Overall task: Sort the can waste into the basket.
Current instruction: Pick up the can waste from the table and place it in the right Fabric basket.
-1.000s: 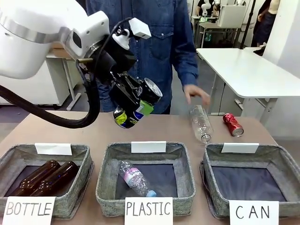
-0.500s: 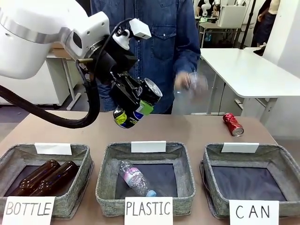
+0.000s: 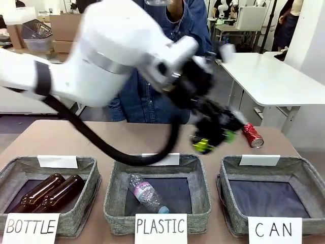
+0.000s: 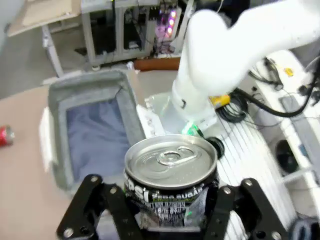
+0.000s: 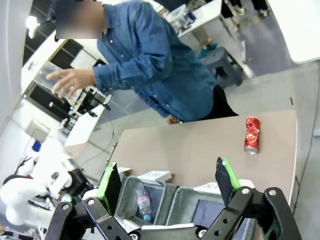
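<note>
My left gripper (image 4: 170, 212) is shut on the black can (image 4: 170, 172), which stands upright between the fingers with its silver top showing. In the front view this gripper (image 3: 213, 138) is blurred in mid-air above the gap between the middle basket and the grey CAN basket (image 3: 311, 182). The left wrist view has the same basket (image 4: 131, 107) below and to the left of the can. The dented red can (image 3: 252, 135) lies on the table behind that basket, apart from both grippers. My right gripper (image 5: 167, 185) is open and holds nothing, high above the baskets.
The PLASTIC basket (image 3: 114, 190) holds a clear bottle, and the BOTTLE basket (image 3: 91, 173) holds two brown bottles. A person in a denim shirt (image 5: 150, 65) stands at the far side, holding a clear bottle (image 5: 50, 75) up high. A white table (image 3: 269, 76) stands at the back right.
My left arm has swung quickly to the right with the black can, from above the middle basket toward the CAN basket. The person lifted the clear bottle off the table.
</note>
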